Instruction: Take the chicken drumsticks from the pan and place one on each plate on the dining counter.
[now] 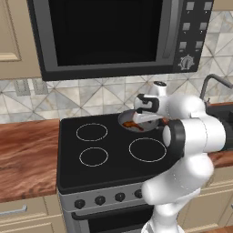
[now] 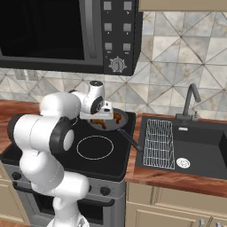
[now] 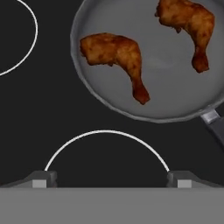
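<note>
The dark grey pan (image 3: 166, 94) sits on the black stove's back right burner, its handle (image 3: 216, 124) pointing toward the sink. Two orange-brown chicken drumsticks lie in it: one (image 3: 116, 54) in the left half, the other (image 3: 188, 19) in the right. My gripper (image 3: 111, 179) hovers over the stove just short of the pan, open, with nothing between its fingertips (image 3: 43, 178). From the base, the hand (image 1: 145, 111) covers part of the pan (image 1: 136, 125); the right base view shows the pan (image 2: 119, 123) beside the hand (image 2: 95, 114). The plates and dining counter are out of view.
Three white burner rings (image 1: 92, 132) show on the stove top (image 1: 113, 168). A microwave (image 1: 113, 36) hangs low above it. Wood-topped counters (image 1: 25, 154) flank the stove. To the right is a dark sink (image 2: 199, 150) with a faucet (image 2: 191, 99) and a wire rack (image 2: 158, 144).
</note>
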